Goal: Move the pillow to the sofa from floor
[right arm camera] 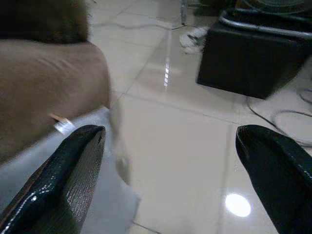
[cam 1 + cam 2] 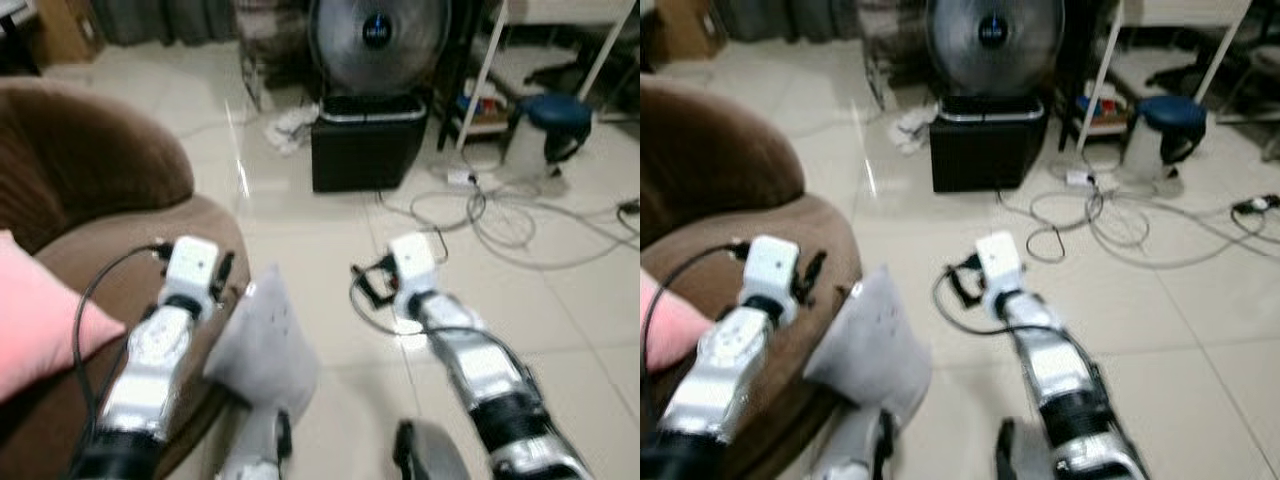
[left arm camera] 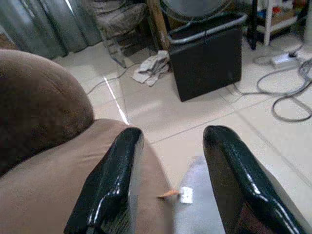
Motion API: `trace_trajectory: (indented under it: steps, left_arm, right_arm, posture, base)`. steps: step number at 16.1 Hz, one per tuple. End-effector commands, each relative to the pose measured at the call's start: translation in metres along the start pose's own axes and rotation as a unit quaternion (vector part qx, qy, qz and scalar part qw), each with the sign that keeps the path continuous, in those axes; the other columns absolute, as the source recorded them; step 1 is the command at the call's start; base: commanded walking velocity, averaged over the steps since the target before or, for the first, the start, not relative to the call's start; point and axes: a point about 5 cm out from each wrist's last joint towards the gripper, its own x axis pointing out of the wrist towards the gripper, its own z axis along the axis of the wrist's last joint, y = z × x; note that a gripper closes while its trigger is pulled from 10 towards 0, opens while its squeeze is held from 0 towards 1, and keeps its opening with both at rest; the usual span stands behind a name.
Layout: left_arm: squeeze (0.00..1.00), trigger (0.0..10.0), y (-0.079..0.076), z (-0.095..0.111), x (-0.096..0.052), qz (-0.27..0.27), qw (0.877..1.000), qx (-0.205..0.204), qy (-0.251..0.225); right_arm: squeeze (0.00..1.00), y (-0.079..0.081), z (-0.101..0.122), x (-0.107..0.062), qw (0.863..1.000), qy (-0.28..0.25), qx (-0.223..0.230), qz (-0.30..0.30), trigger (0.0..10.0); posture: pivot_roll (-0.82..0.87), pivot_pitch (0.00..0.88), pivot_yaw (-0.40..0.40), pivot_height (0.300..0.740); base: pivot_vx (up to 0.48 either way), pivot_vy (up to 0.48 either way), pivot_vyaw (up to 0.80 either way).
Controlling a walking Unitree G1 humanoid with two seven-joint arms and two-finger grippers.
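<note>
Item: grey pillow (image 2: 262, 345), soft, pale, small tag at one edge, leaning against the near-right edge of the brown sofa (image 2: 110, 215), its lower part toward the floor (image 2: 330, 230).

Hands: our left gripper (image 3: 170, 185) is partly open above the sofa edge, holding nothing; our right gripper (image 1: 165, 170) is spread wide over the floor, holding nothing.

Risk: we judge the pillow could slide back down the sofa's rounded edge, since nothing grips it.

Also present: pink cushion (image 2: 35, 320) on the sofa, far left.
</note>
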Motion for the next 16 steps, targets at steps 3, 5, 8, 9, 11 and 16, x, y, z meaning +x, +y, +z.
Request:
trace_trajectory:
  steps: [3,5,8,9,11,16]
  left_arm:
    - [0.00,10.0,0.0015,-0.0008,-0.0006,0.000,1.000,0.008,0.006]
    - [0.00,10.0,-0.0004,-0.0019,-0.0003,-0.007,1.000,0.008,0.009]
    - [0.00,10.0,-0.0045,-0.0035,-0.0011,-0.024,1.000,0.005,0.009]
    - [0.00,10.0,-0.0046,-0.0038,-0.0013,-0.024,1.000,0.006,0.009]
    - [0.00,10.0,-0.0049,-0.0039,-0.0011,-0.026,1.000,0.009,0.009]
    - [0.00,10.0,-0.0076,-0.0059,-0.0020,-0.036,0.999,0.008,0.010]
  right_arm:
    - [0.00,0.0003,-0.0007,-0.0003,1.000,0.001,0.010,0.005,10.0]
    - [0.00,-0.0004,-0.0013,-0.0005,1.000,0.004,0.010,0.005,10.0]
    - [0.00,-0.0002,-0.0022,-0.0009,1.000,0.008,0.013,0.007,10.0]
    - [0.00,0.0000,-0.0028,-0.0012,1.000,0.008,0.013,0.007,10.0]
    - [0.00,-0.0004,-0.0021,-0.0019,1.000,0.003,0.014,0.005,10.0]
    - [0.00,-0.0015,-0.0041,-0.0029,1.000,0.010,0.011,0.001,10.0]
  posture:
    - [0.08,0.000,0.015,0.604]
    - [0.08,0.000,0.013,0.604]
    - [0.08,0.000,0.013,0.594]
    - [0.08,0.000,0.014,0.584]
    - [0.08,0.000,0.014,0.569]
    - [0.07,0.000,0.014,0.569]
  base:
    - [0.000,0.000,0.00]
    - [0.000,0.000,0.00]
    - [0.000,0.000,0.00]
    - [0.000,0.000,0.00]
    - [0.000,0.000,0.00]
    - [0.000,0.000,0.00]
